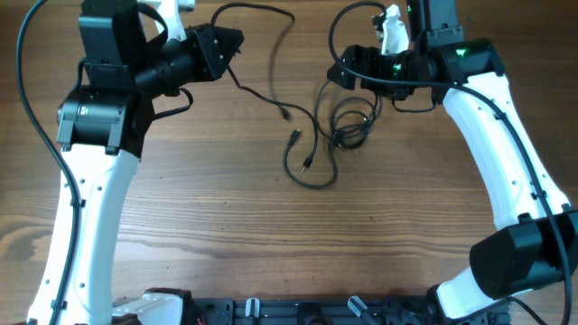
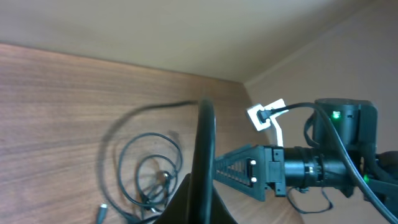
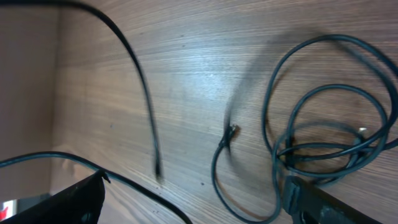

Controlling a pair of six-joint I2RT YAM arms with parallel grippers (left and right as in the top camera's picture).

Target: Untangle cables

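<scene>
Thin black cables [image 1: 318, 135] lie looped in a tangled coil on the woodgrain table [image 1: 226, 226]; left of the coil, the left gripper [image 1: 233, 43] pinches one of them, while the right gripper [image 1: 348, 68], beside the coil, gapes wide, gripping nothing

From overhead the left gripper [image 1: 230, 45] is one dark mass, and whether its jaws are parted cannot be told. The plugs [image 1: 295, 137] on the loose cable ends are too small to identify. In the left wrist view the held cable is blurred against the lens and hides part of the cable coil [image 2: 155, 177], which the frame edge also cuts. In the right wrist view both fingers [image 3: 68, 202] are cropped, and one cable strand [image 3: 146, 93] is smeared by blur
</scene>
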